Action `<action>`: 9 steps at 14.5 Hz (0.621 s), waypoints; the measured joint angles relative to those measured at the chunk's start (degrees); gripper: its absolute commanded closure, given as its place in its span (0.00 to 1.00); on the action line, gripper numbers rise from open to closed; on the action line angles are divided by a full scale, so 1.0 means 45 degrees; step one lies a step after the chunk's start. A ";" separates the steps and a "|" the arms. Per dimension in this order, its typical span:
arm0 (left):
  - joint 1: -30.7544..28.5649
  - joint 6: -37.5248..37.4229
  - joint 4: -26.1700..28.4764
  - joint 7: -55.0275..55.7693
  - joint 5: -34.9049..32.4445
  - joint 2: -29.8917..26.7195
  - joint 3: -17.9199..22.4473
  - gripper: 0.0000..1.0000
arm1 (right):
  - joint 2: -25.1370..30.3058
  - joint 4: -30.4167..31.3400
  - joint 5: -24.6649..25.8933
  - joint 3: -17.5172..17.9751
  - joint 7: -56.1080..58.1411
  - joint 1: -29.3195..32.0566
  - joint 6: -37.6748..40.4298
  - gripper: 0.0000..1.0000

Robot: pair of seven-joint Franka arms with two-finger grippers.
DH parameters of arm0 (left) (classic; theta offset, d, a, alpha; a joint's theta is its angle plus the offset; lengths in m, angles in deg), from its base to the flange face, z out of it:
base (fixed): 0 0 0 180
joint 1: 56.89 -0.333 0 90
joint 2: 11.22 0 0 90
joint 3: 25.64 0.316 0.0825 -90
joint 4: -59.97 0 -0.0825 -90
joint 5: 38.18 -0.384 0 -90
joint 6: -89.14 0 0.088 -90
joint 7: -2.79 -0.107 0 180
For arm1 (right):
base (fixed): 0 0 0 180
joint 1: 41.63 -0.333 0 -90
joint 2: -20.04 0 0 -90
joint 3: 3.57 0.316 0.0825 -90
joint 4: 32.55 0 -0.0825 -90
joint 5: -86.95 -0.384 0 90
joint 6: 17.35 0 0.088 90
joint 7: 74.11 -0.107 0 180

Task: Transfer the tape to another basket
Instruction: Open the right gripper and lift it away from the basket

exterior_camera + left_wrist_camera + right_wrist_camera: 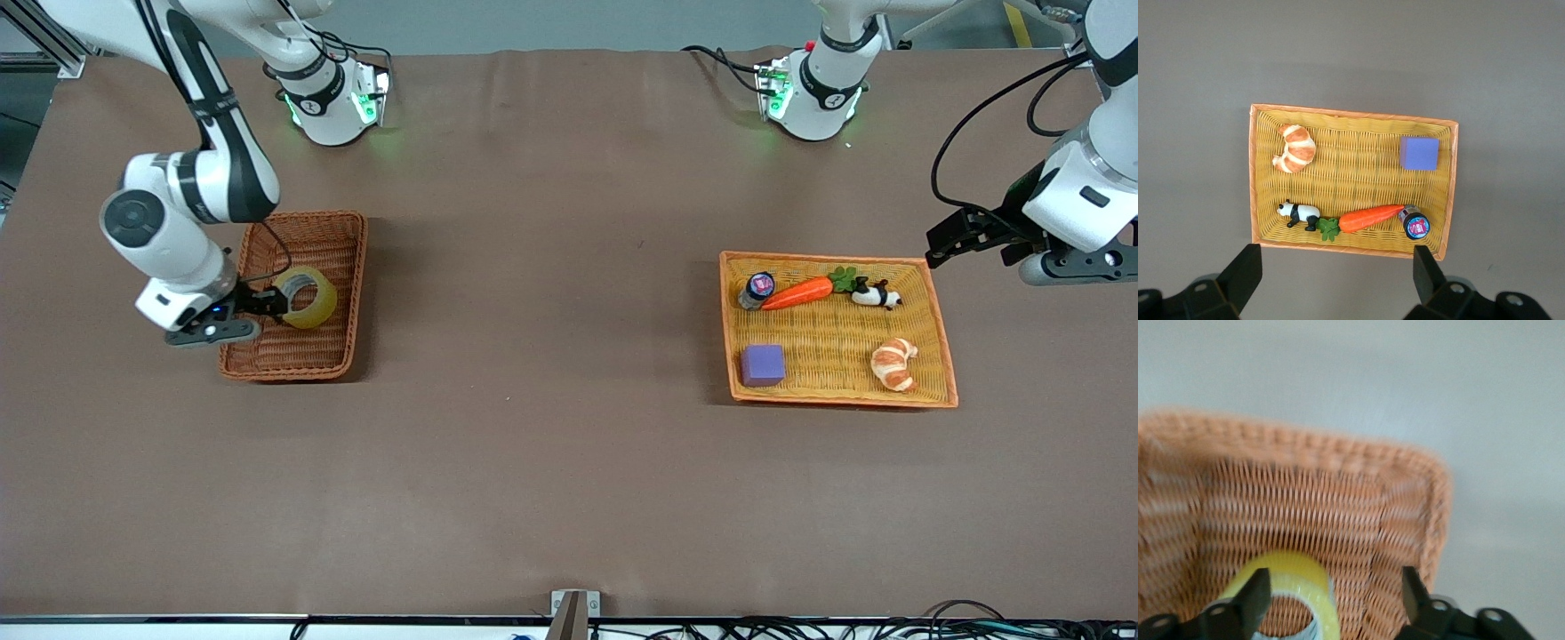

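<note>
- Tape (305,297), a yellowish translucent ring with a grey core, sits inside the reddish-brown wicker basket (333,233) at the centre left of the front view, tipped up so its open hole faces the right gripper (264,304).
- Right gripper is above the basket, its fingers clear of the roll; the right wrist view shows the fingers (1257,592) spread wide.
- Only the front view shows the whole basket and its place on the brown table (551,462).
- Left gripper (956,238) hangs at the right edge of the front view, above and beside the orange-yellow tray (836,402); this arm waits.
- Left wrist view looks straight down on the tray (1254,173) and shows the gripper's fingers (1245,273) spread wide, holding nothing.
- In the tray lie a croissant toy (893,363), a purple block (763,364), a carrot toy (800,292), a panda figure (876,295) and a small capped bottle (757,289).
</note>
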 measured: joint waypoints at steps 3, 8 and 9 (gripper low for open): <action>-0.0016 0.0002 -0.0004 0.0000 0.0000 0.0024 0.0016 0.00 | 0.0828 -0.1059 -0.0015 0.0050 0.0003 -0.0029 0.1262 0.00; -0.0023 0.0009 -0.0012 -0.0001 0.0000 0.0103 0.0031 0.00 | 0.1205 -0.3949 -0.1412 0.0154 0.0100 -0.0142 0.4922 0.00; -0.0024 0.0009 -0.0013 -0.0001 0.0000 0.0107 0.0034 0.00 | 0.1217 -0.4376 -0.1431 0.0155 0.0100 -0.0142 0.5607 0.00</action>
